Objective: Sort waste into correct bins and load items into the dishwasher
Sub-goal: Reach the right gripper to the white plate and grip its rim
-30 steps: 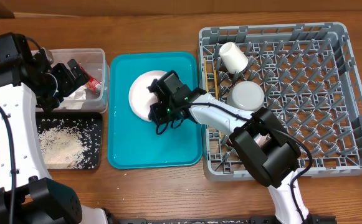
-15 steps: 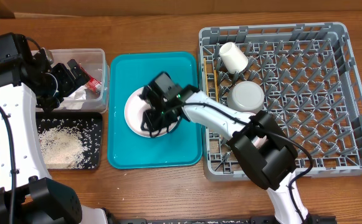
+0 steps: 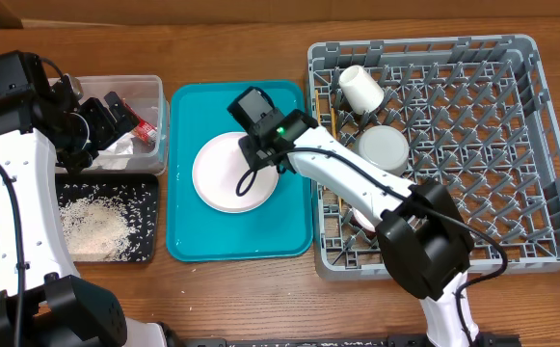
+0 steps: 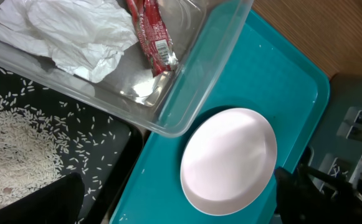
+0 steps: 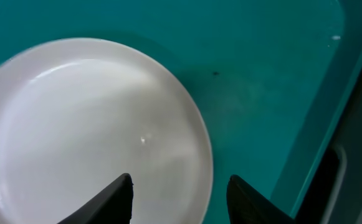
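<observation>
Overhead: wooden table (image 3: 241,299) bears teal tray (image 3: 202,236) and grey dish rack (image 3: 472,145)

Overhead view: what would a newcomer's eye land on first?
The pale plate lying flat on the bright teal tray at centre, with the right gripper open over its rim. Then the big grey dish rack at right, holding a white cup and a bowl, and rice scattered in the black tray at lower left.
</observation>
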{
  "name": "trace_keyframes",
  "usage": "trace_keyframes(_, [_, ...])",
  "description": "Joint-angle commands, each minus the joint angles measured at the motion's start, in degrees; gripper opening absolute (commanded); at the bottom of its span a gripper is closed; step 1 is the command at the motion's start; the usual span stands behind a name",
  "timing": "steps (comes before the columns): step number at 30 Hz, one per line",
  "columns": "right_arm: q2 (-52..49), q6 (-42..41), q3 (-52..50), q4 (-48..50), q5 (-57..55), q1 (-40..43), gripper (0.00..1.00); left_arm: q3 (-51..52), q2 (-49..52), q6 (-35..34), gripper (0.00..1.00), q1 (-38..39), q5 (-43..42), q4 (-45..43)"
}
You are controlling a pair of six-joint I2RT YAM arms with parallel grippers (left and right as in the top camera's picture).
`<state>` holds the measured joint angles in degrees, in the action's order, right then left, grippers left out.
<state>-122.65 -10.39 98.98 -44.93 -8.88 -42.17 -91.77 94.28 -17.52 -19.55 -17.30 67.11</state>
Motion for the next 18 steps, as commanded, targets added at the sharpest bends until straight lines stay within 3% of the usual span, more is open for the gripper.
trace_keyframes(1, [-1.9, 0.4, -2.2, 1.4, -1.8, 0.6, 0.50, -1.0, -1.3, 1.2, 1.00, 0.2, 0.2, -0.1])
trace_keyframes(10, [-5.7, 0.4, -3.1, 1.6, 3.2, 0.6, 0.50, -1.0, -1.3, 1.2, 1.00, 0.2, 0.2, -0.1])
trace_keyframes(18, [-5.7, 0.3, -2.6, 0.7, 4.1, 0.7, 0.04, -1.0, -1.3, 1.3, 1.00, 0.2, 0.2, -0.1])
